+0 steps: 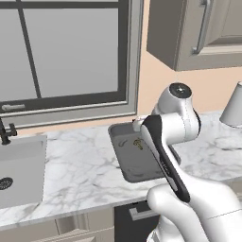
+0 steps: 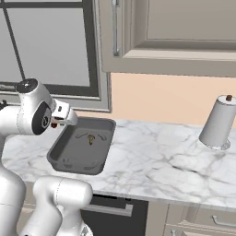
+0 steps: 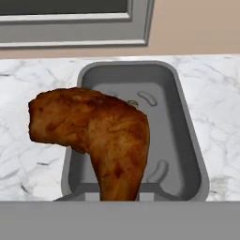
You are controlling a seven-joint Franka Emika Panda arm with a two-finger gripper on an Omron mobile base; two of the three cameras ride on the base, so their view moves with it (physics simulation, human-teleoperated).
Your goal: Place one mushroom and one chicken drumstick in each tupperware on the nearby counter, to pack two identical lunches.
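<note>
The bench [image 2: 152,152] looks like polished white marble with grey veins. The tupperware [image 3: 187,140] is smooth, matt grey plastic. The chicken drumstick [image 3: 98,136] has a rough, browned, slightly greasy skin. The sink [image 1: 21,170] looks like dull brushed metal, and the cabinet handle [image 1: 204,26] is satin metal.

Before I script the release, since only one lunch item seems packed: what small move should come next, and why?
Probably lower the chicken drumstick a little further into the tupperware, then let go. The gripper holds it above the tray's near end, and the mushroom already lies mid-tray, so a drop here should miss it.
</note>
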